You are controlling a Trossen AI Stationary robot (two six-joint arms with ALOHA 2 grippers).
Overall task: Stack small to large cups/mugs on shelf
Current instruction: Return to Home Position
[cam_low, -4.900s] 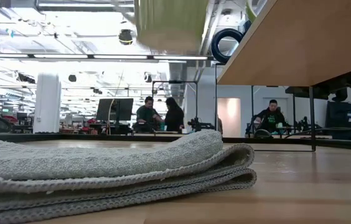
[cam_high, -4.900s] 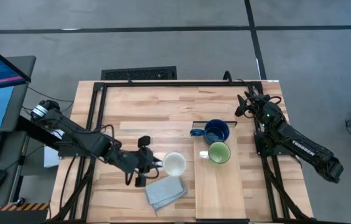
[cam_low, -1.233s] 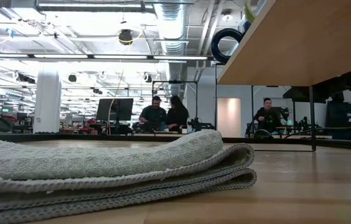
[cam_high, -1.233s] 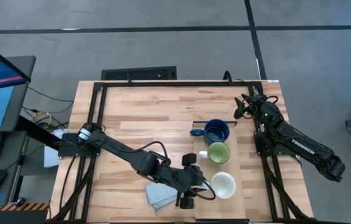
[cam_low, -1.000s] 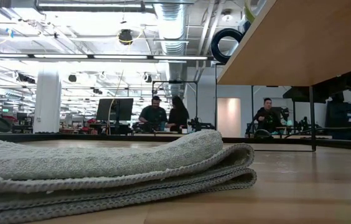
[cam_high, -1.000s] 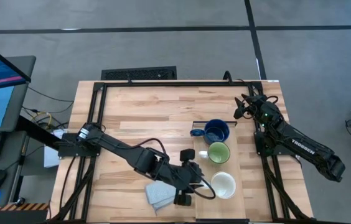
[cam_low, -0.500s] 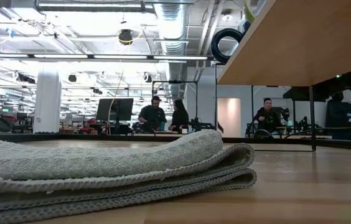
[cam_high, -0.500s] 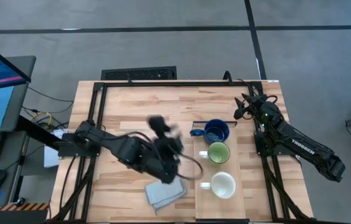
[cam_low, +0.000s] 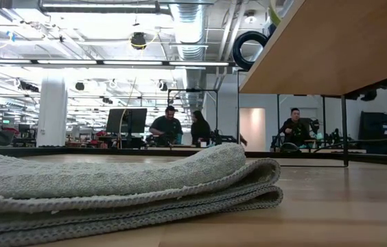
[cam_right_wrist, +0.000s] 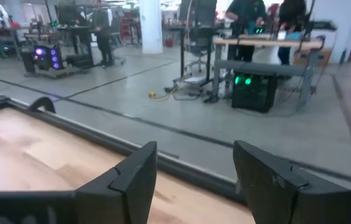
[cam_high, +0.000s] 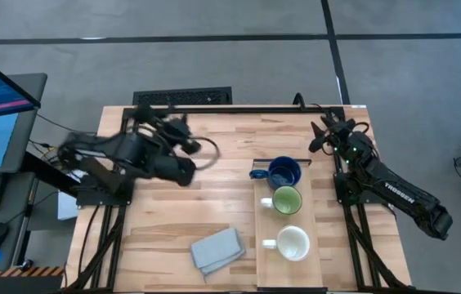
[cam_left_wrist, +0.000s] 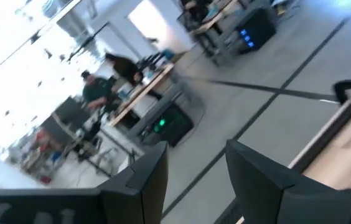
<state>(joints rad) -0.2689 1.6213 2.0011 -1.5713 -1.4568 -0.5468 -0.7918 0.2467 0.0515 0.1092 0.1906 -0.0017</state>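
Three mugs stand in a row on the shelf (cam_high: pixel 288 273): the dark blue mug (cam_high: pixel 284 173) at its far end, the light green mug (cam_high: pixel 286 200) in the middle, the white mug (cam_high: pixel 293 242) nearest. Each rests on its base, mouth up. My left gripper (cam_high: pixel 173 126) is raised over the table's far left part, blurred in the high view. In its wrist view my left gripper (cam_left_wrist: pixel 194 155) is open with nothing between the fingers. My right gripper (cam_high: pixel 319 135) waits at the far right. Its wrist view shows my right gripper (cam_right_wrist: pixel 194 155) open with nothing in it.
A folded grey-blue cloth (cam_high: pixel 218 249) lies on the tabletop left of the shelf, near the front edge; the cloth (cam_low: pixel 111 178) fills the low view's foreground. A black frame (cam_high: pixel 214 108) runs along the table's far edge. People stand at workbenches in the room beyond.
My left gripper has drawn away from the white mug on the shelf. It has risen and swung across the table toward the far left, tipping from pointing down to about level. The white mug has moved from the tabletop onto the shelf, where it stands upright.
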